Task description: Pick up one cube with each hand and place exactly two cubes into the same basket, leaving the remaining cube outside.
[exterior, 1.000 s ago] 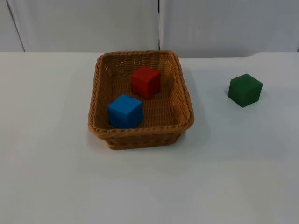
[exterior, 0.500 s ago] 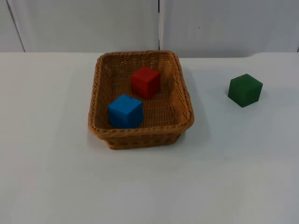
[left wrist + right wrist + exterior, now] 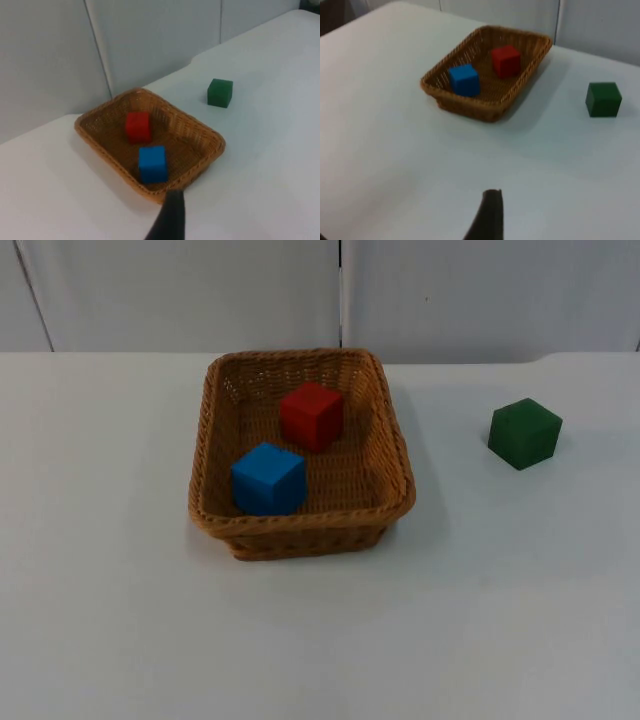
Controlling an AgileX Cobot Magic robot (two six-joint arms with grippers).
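— Where are our cubes? 
— The red cube (image 3: 312, 415) and blue cube (image 3: 268, 479) sit apart inside the wicker basket (image 3: 398, 455); the green cube (image 3: 525, 432) stands on the white table (image 3: 110, 620), well apart from the basket's rim.

— And our grippers? 
— The left gripper (image 3: 169, 220) hangs high and well back from the basket's near rim, the blue cube straight ahead. The right gripper (image 3: 487, 216) waits well back from everything, bare table before it. We cannot tell whether either pair of jaws is apart or together. The wrist views also show the grey partition wall (image 3: 45, 60) close behind the basket.

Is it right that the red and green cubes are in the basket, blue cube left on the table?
No, colours swapped. The top view shows the red cube and the blue cube in the basket; the green cube is left on the table.
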